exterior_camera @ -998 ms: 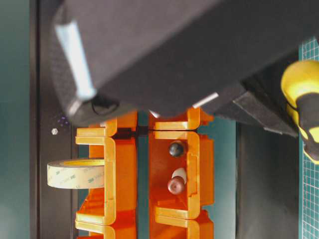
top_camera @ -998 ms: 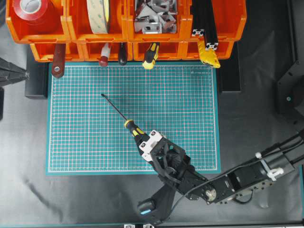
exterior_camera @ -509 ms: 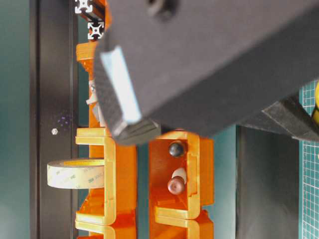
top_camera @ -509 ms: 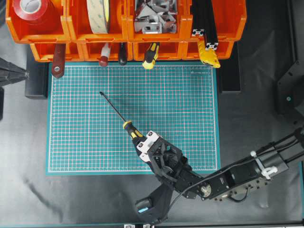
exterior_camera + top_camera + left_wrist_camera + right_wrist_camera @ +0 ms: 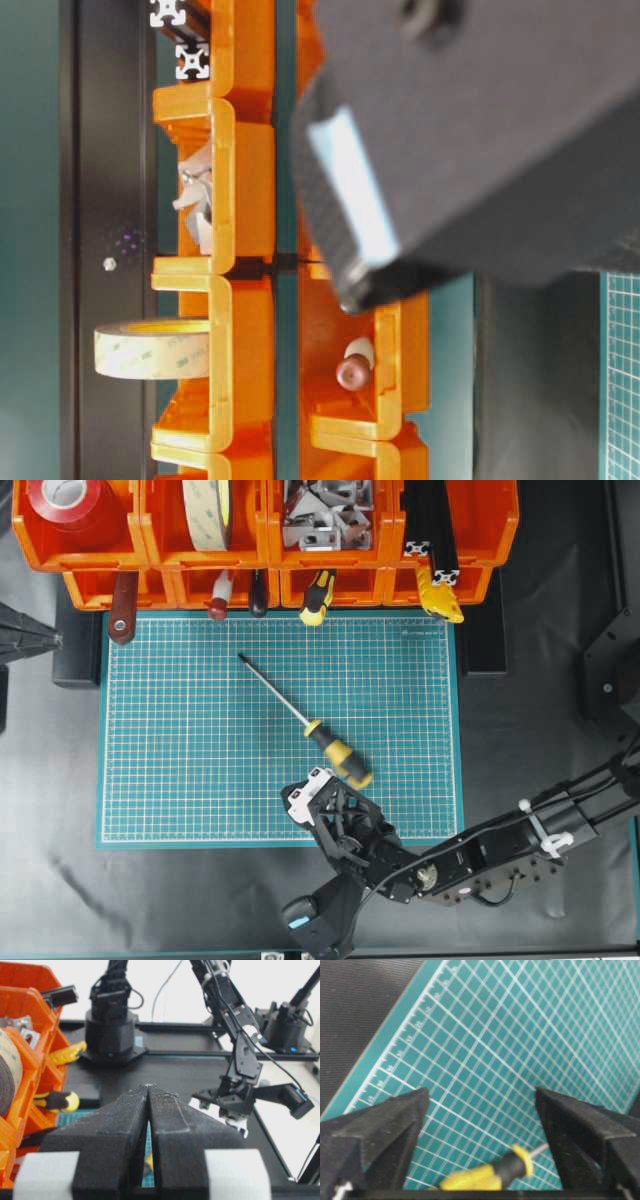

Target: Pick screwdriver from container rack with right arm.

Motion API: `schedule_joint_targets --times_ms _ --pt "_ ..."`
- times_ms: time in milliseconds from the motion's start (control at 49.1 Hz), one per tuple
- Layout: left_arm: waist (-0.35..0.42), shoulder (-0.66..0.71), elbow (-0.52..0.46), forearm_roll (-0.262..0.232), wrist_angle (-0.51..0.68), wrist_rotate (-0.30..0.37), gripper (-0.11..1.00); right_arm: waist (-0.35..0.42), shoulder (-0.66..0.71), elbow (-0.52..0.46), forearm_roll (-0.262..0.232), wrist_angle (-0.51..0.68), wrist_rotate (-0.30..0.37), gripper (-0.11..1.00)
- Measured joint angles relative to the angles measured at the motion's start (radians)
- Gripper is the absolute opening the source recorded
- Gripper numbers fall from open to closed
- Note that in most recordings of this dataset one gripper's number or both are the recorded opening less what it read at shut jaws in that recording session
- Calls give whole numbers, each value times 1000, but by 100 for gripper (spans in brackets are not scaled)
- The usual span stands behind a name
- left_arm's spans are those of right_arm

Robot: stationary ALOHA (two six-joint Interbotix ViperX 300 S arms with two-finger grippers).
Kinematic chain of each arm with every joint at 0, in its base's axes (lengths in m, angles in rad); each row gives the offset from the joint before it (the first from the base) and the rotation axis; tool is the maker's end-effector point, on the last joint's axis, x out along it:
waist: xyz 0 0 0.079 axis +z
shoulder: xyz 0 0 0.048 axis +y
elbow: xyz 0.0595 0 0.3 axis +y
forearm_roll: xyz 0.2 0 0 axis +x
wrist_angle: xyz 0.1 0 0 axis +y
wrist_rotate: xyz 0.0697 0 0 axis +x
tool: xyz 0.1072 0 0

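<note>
The screwdriver (image 5: 338, 750) lies loose on the green mat (image 5: 180, 780), its yellow-and-black handle at the near right and its thin shaft pointing up-left toward the container rack (image 5: 390, 585). My right gripper (image 5: 308, 798) is open and empty just in front of the handle, at the mat's front edge. In the right wrist view the handle (image 5: 485, 1176) lies low between the spread fingers of the right gripper (image 5: 482, 1095), touching neither. My left gripper (image 5: 149, 1087) is shut and empty, parked at the far left (image 5: 30, 637).
The orange rack's lower bins hold a stubby yellow-and-black tool (image 5: 318, 595), a red-and-white handled tool (image 5: 220, 595) and a brown handle (image 5: 123, 608). The upper bins hold tape rolls (image 5: 68, 502), metal brackets (image 5: 320, 520) and black extrusions (image 5: 430, 520).
My right gripper has opened and let go of the screwdriver, which now lies on the mat further up and right. The gripper has drawn back toward the mat's front edge.
</note>
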Motion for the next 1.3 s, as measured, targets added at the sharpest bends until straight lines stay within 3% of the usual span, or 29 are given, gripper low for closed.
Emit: schedule_joint_targets --times_ms 143,387,733,998,1304 --pt "-2 -2 0 2 2 0 -1 0 0 -25 26 2 25 82" --pt "-2 -2 0 0 9 0 -1 2 -5 -35 29 9 97 82" --pt "-2 -9 0 0 18 0 -1 3 -141 -34 31 186 107 82" --pt "-2 -38 0 0 81 -3 -1 51 -310 63 26 316 118 82" --pt "-2 -44 0 2 95 -9 -1 103 -426 141 21 422 190 82"
